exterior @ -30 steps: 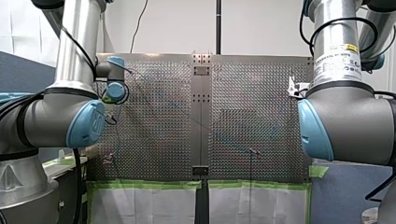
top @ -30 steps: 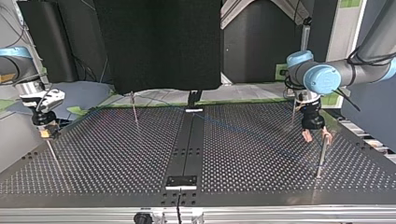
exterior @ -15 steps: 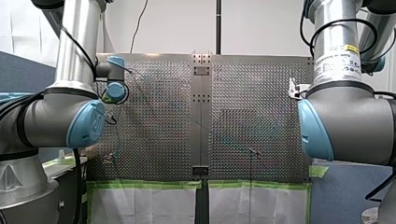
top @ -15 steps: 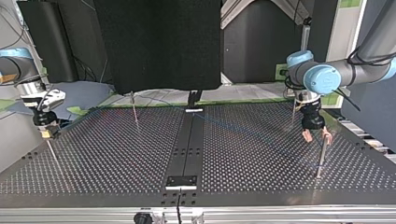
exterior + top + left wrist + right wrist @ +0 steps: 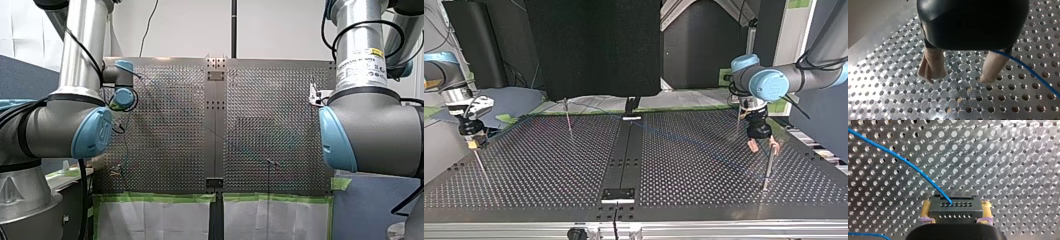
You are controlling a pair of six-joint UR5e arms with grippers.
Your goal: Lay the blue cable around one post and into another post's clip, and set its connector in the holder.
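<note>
In the right wrist view a black connector [image 5: 955,210] with rows of small holes sits between yellow-padded fingers [image 5: 926,211], so my right gripper [image 5: 956,203] is shut on it. The blue cable [image 5: 898,158] leaves the connector and arcs away over the perforated plate. In the top view this gripper [image 5: 472,141] hangs low at the left edge. My left gripper [image 5: 959,78] is open just above the plate with nothing between its beige pads [image 5: 932,65]. The blue cable [image 5: 1028,71] passes beside one pad. In the top view my left gripper [image 5: 763,146] stands beside a thin post [image 5: 768,167].
More thin posts stand on the plate [image 5: 568,119] [image 5: 738,122] [image 5: 479,162]. A dark central strip [image 5: 624,160] carries a small black plate [image 5: 619,194] near the top view's bottom. In the front view both arms' large joints hide the plate's sides [image 5: 270,125].
</note>
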